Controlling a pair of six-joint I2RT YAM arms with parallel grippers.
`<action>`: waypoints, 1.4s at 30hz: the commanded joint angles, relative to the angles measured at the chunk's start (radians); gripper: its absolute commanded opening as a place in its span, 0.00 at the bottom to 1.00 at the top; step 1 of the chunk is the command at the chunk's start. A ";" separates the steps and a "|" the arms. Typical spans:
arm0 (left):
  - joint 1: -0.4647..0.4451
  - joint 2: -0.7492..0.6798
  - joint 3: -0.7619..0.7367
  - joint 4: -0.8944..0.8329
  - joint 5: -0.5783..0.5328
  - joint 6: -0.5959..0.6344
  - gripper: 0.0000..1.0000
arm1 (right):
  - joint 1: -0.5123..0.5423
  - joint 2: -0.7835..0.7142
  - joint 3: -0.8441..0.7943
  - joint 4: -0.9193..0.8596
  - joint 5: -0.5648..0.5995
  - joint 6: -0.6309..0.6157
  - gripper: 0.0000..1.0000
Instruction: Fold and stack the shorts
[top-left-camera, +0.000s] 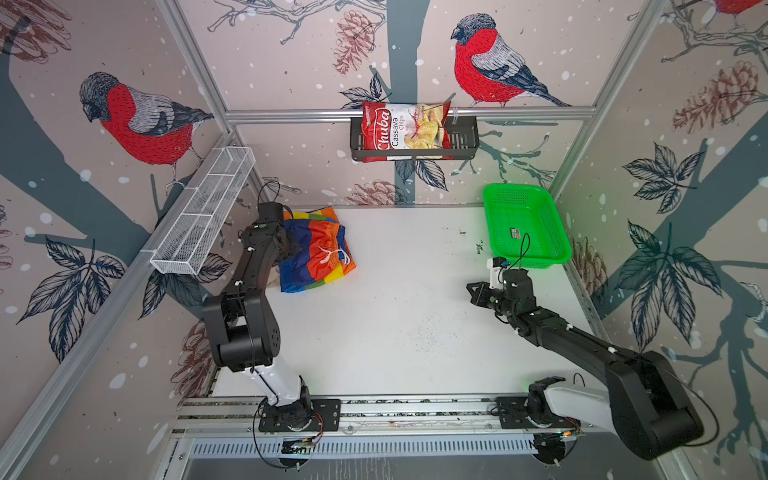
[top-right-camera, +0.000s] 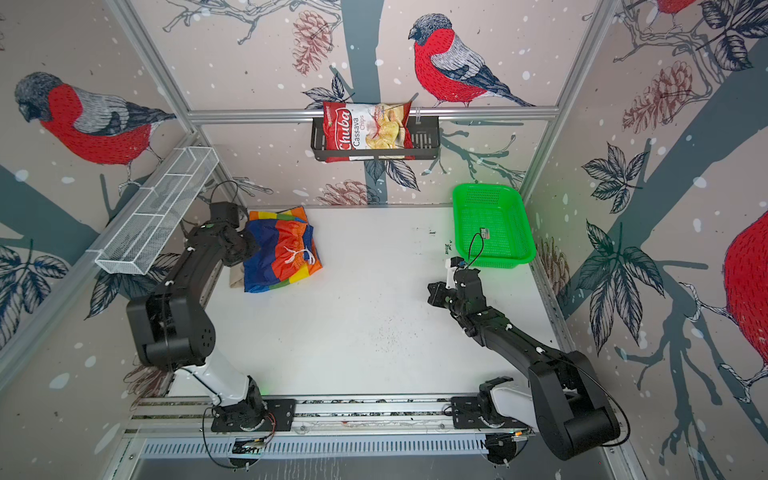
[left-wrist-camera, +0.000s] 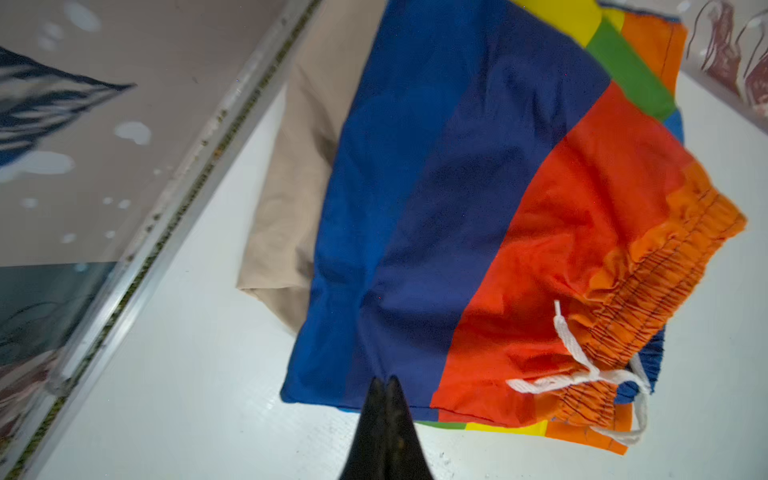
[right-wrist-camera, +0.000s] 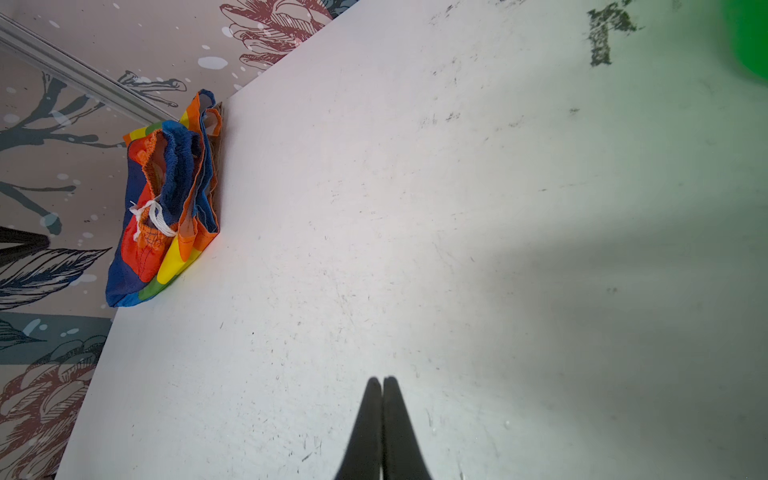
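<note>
Closed black tips of the left gripper (left-wrist-camera: 385, 381) stand nearest, pressed together and holding nothing, just at the blue edge of the rainbow shorts (left-wrist-camera: 478, 208). These lie folded upon the beige shorts (left-wrist-camera: 299, 187), which show only along one side, in the far left corner of the table (top-left-camera: 415, 291). The stack looks made, so I judge this arm should rise straight up, not sideways: shiny cloth slips easily. The right gripper (right-wrist-camera: 382, 380), also closed and empty, hovers well apart from the shorts.
</note>
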 joint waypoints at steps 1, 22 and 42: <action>-0.002 0.066 -0.004 0.039 -0.011 -0.032 0.02 | -0.002 -0.010 -0.015 0.020 0.017 -0.011 0.00; 0.018 0.247 -0.028 0.020 -0.107 -0.112 0.01 | -0.051 -0.056 -0.025 -0.024 0.024 -0.012 0.01; -0.109 -0.633 -0.371 0.324 -0.050 -0.070 0.56 | -0.090 -0.437 0.060 -0.148 0.372 -0.064 0.60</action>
